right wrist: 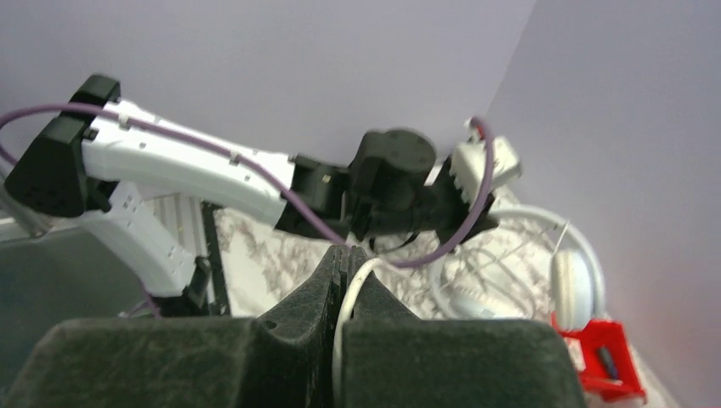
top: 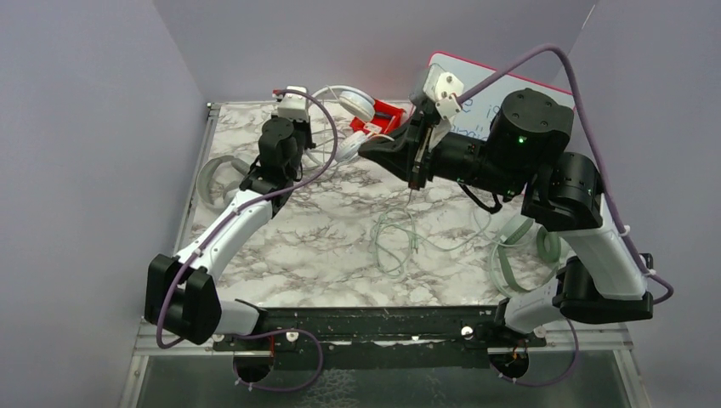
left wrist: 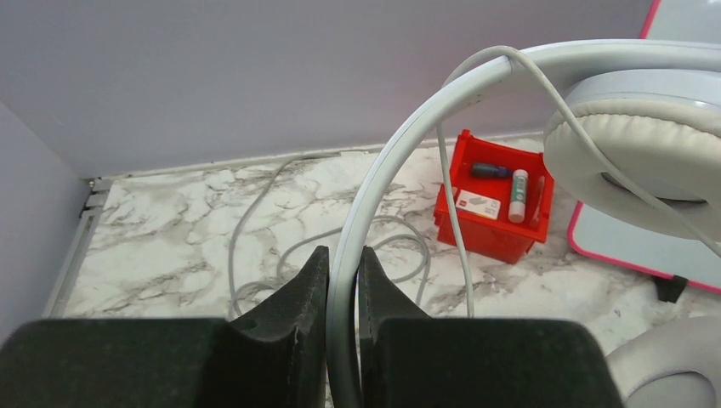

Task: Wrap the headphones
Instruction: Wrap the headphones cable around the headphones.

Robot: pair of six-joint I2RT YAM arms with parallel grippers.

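Note:
The white headphones (top: pixel 350 99) are held up at the back of the table. My left gripper (left wrist: pixel 343 270) is shut on their headband (left wrist: pixel 400 144), with one padded cup (left wrist: pixel 638 166) hanging at the right and their thin cable (left wrist: pixel 455 212) draped over the band. My right gripper (right wrist: pixel 344 262) is shut on a thin white cable (right wrist: pixel 342 323) and hovers over the table's middle (top: pixel 415 180). Cable loops (top: pixel 395 238) lie on the marble below it. The white headphones also show in the right wrist view (right wrist: pixel 574 280).
A pale mint pair (top: pixel 217 178) lies at the left edge, another (top: pixel 520 255) at the right under my right arm. A red bin (top: pixel 388 113) with small items stands at the back. A pink-edged whiteboard (top: pixel 510 85) lies at the back right. Walls close in on three sides.

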